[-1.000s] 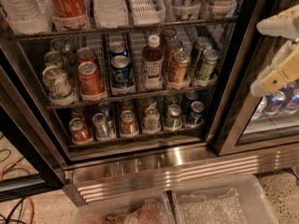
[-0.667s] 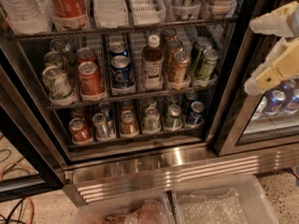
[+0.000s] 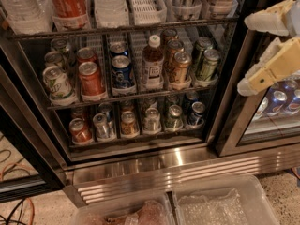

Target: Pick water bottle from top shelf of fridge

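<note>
Edging leftward at upper right, my hand (image 3: pixel 244 55) gapes wide, empty; the water bottle (image 3: pixel 21 8), upper left, waits well apart.

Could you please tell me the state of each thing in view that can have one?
Gripper: open, empty, right of the fridge.
Fridge: open, racks exposed.
Water bottle: upright on top shelf, not grasped.
Cola bottle: upright beside it.
Brown bottle: upright, capped.
Cans: upright.
</note>
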Controlling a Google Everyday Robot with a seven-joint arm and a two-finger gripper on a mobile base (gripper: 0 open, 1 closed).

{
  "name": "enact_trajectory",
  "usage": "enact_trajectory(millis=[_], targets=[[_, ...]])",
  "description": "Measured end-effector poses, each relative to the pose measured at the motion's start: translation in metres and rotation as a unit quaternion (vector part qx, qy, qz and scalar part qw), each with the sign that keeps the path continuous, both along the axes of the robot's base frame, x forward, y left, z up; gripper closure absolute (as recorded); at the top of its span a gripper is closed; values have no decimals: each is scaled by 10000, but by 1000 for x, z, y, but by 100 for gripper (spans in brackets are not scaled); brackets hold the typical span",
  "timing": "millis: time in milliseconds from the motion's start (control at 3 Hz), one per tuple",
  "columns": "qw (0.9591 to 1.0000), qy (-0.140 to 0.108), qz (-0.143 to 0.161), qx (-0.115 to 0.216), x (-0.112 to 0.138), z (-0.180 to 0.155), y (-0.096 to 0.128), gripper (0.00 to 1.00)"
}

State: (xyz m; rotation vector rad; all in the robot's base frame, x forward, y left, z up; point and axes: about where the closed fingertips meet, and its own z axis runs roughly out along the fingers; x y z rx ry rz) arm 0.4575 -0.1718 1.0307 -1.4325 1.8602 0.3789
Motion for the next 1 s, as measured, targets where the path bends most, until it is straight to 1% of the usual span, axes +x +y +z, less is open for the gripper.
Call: enact_trajectory(millis=[333,667,1000], targets=[[9993,-179,136,297,11,9,28,0],[9970,-315,390,596,25,17,66,0],[9970,-315,390,596,25,17,66,0]])
